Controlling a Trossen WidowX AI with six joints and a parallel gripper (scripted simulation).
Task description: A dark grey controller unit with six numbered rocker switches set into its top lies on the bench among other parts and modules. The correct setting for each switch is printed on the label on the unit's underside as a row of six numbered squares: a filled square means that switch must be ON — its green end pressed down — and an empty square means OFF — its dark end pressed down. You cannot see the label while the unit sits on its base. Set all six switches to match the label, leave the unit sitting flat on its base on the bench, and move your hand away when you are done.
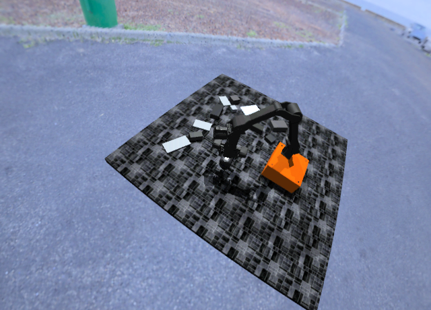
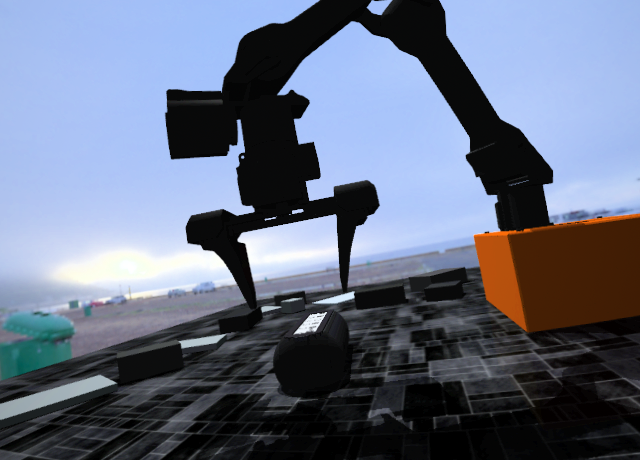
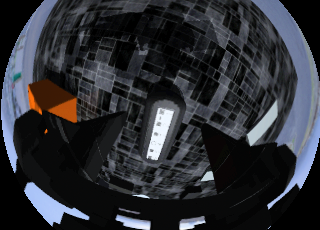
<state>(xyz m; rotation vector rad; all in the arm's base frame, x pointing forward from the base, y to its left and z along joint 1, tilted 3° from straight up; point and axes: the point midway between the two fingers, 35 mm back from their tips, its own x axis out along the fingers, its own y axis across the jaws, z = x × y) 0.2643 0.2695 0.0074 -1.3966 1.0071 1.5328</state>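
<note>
The dark controller unit lies on the patterned mat, showing a rounded, barrel-like side. A white strip faces up, with a row of small dark marks in the wrist view. I cannot read the marks or tell rocker positions. My gripper is open and empty above the unit. Its fingers point down, wide apart; in the wrist view they stand either side of the unit. The unit's switch side against the mat is hidden.
The orange base block carries the arm. Several dark blocks, such as one block, and pale flat plates, such as one plate, lie beyond and beside the unit.
</note>
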